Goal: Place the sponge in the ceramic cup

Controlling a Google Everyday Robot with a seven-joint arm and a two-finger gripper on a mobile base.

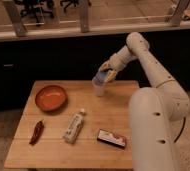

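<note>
Gripper holds sponge above ceramic cup; bowl left.

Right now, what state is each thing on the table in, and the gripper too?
sponge: held in the air, just over the ceramic cup.
gripper: shut on the sponge, above the far edge of the table.
ceramic cup: upright, under the sponge.
bowl: upright, looks empty.
bottle: lying on its side.
packet: lying flat.
red pepper: lying flat.

White rounded arm, yellowish gripper fingers at tip
</note>
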